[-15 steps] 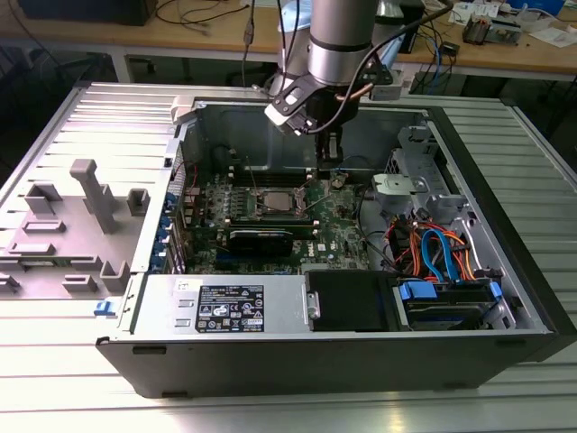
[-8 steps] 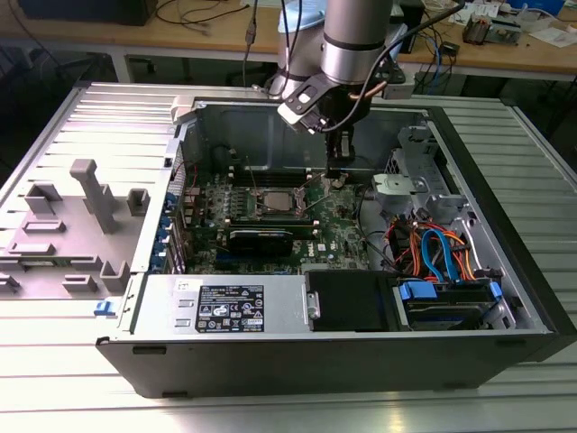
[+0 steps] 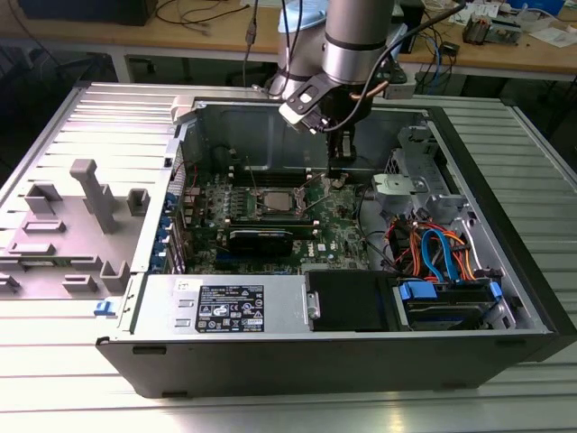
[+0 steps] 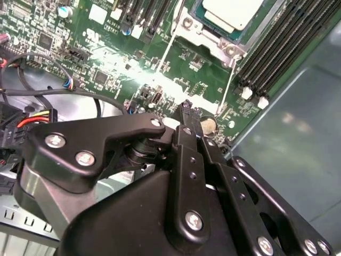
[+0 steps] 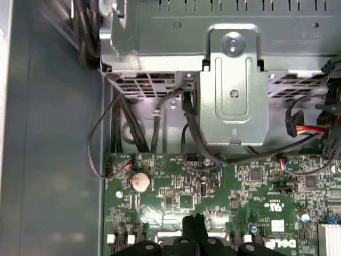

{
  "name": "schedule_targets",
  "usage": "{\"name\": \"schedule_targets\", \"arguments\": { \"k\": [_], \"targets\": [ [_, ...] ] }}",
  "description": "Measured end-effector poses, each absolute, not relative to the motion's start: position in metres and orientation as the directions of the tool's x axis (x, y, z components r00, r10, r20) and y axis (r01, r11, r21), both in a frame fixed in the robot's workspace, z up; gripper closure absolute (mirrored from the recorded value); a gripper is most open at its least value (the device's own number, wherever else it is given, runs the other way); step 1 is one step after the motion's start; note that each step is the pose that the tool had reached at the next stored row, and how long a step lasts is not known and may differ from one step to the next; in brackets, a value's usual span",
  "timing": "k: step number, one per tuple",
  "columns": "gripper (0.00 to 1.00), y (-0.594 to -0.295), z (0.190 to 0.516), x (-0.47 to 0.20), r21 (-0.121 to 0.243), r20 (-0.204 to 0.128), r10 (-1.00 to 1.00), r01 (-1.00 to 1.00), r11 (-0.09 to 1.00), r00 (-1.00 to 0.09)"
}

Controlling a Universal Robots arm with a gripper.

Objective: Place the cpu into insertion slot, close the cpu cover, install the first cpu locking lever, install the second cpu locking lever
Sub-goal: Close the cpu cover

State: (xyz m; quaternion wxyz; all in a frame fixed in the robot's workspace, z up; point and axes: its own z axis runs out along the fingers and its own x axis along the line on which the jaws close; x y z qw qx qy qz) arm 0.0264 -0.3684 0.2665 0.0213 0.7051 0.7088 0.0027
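The cpu (image 3: 273, 202) sits in the socket in the middle of the green motherboard (image 3: 338, 230); its silvery top (image 4: 234, 12) also shows in the second wrist view. The cpu cover (image 4: 205, 40), a silvery frame, lies around it. Two thin wire levers (image 4: 162, 56) (image 4: 228, 85) run out from the socket over the board; I cannot tell whether they are latched. My gripper (image 3: 336, 176) hangs just above the board to the exterior view's right of the socket. Its black fingers (image 4: 186, 114) are shut with nothing between them, near a coin battery (image 5: 140, 181).
The open computer case (image 3: 505, 207) walls in the board. A metal drive bracket (image 5: 234, 90) and bundled cables (image 3: 433, 253) lie at the exterior view's right. Black memory slots (image 4: 287, 42) flank the socket. A black card (image 3: 261, 240) and the power supply (image 3: 225, 307) sit nearer the front.
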Motion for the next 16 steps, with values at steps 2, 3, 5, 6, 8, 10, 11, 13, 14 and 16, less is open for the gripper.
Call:
{"name": "schedule_targets", "arguments": {
  "k": [2, 3, 5, 6, 8, 10, 11, 13, 14, 16],
  "targets": [
    [0.88, -0.368, 0.264, 0.031, 0.032, -0.027, 1.0, 0.999, 0.006, -0.005],
    [0.88, -0.368, 0.263, 0.033, 0.031, -0.027, 1.0, 0.999, 0.006, -0.005],
    [0.88, -0.368, 0.257, 0.036, 0.031, -0.027, 1.0, 0.999, 0.01, -0.009],
    [0.88, -0.368, 0.254, 0.036, 0.031, -0.027, 1.0, 0.999, 0.013, -0.012],
    [0.88, -0.368, 0.25, 0.036, 0.029, -0.026, 1.0, 0.999, 0.014, -0.013],
    [0.88, -0.368, 0.247, 0.033, 0.027, -0.027, 1.0, 1.0, 0.014, -0.014],
    [0.88, -0.369, 0.247, 0.031, 0.027, -0.027, 1.0, 1.0, 0.014, -0.013],
    [0.88, -0.369, 0.247, 0.023, 0.026, -0.027, 1.0, 1.0, 0.014, -0.014],
    [0.88, -0.369, 0.247, 0.021, 0.026, -0.027, 1.0, 1.0, 0.014, -0.014],
    [0.88, -0.369, 0.247, 0.018, 0.026, -0.027, 1.0, 1.0, 0.014, -0.013]
  ]
}}
